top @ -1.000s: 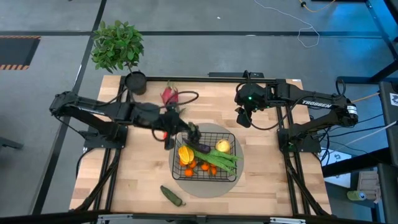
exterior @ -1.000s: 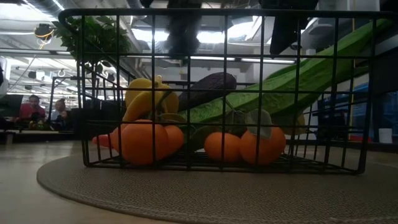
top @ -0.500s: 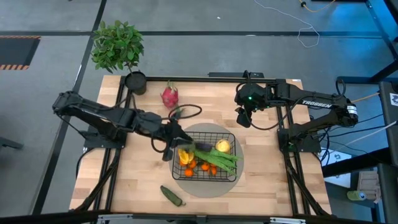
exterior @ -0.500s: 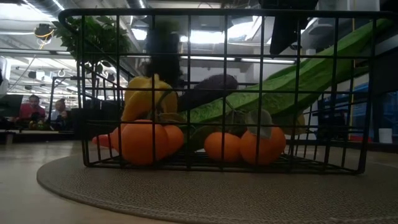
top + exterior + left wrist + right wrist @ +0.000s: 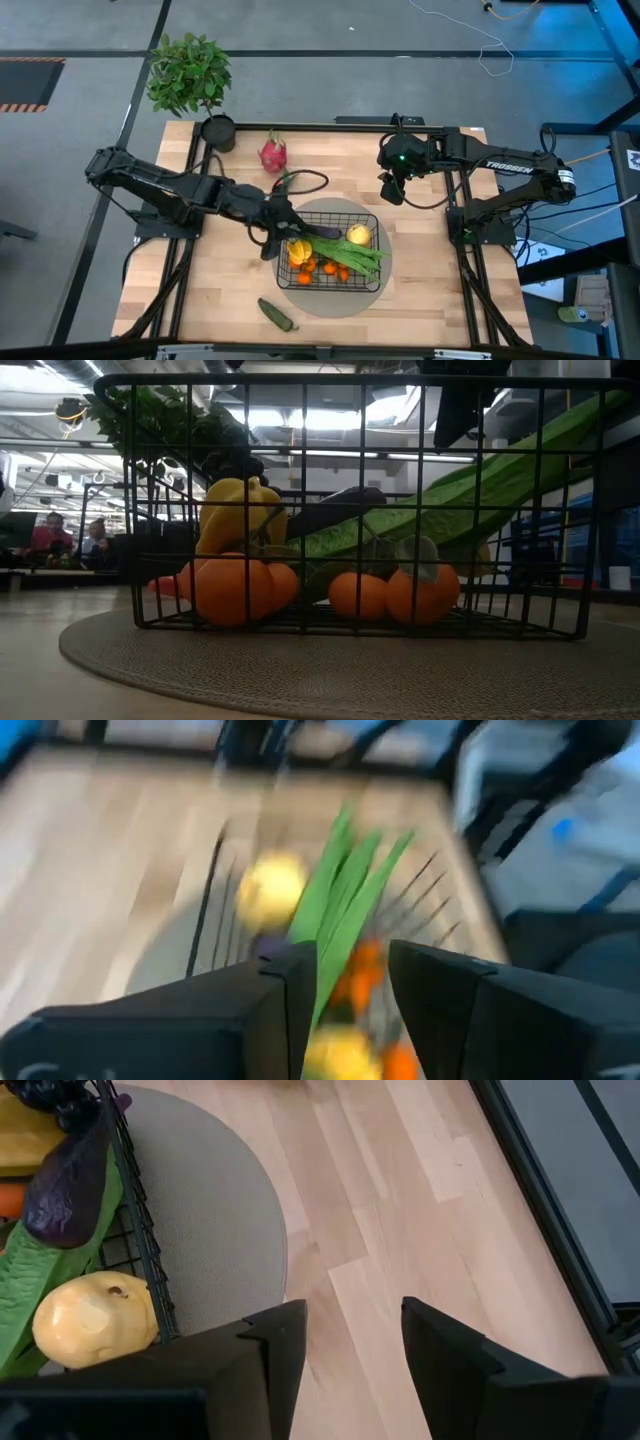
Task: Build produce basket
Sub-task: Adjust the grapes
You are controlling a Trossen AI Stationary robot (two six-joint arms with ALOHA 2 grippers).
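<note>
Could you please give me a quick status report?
Left tool open at basket edge. Right tool open, parked. Cucumber and dragon fruit outside the basket.

Produce [image 5: 335, 252] in basket [image 5: 372, 281] on mat [image 5: 380, 232]

Robotics lab or open workshop floor, not a home. Butcher-block table [image 5: 230, 290] bolted inside a black metal frame [image 5: 185, 250], standing on grey floor tiles [image 5: 90, 30]. Loose cables [image 5: 495, 50] trail over the floor beyond the right gripper [image 5: 345, 1340]; striped hazard tape [image 5: 25, 85] lies far out past the left arm's base. Behind the table, level with the basket [image 5: 350, 500], long ceiling strip lights [image 5: 70, 460] and people seated at desks [image 5: 65, 540]. Potted plant [image 5: 188, 75] at the table's far corner.
</note>
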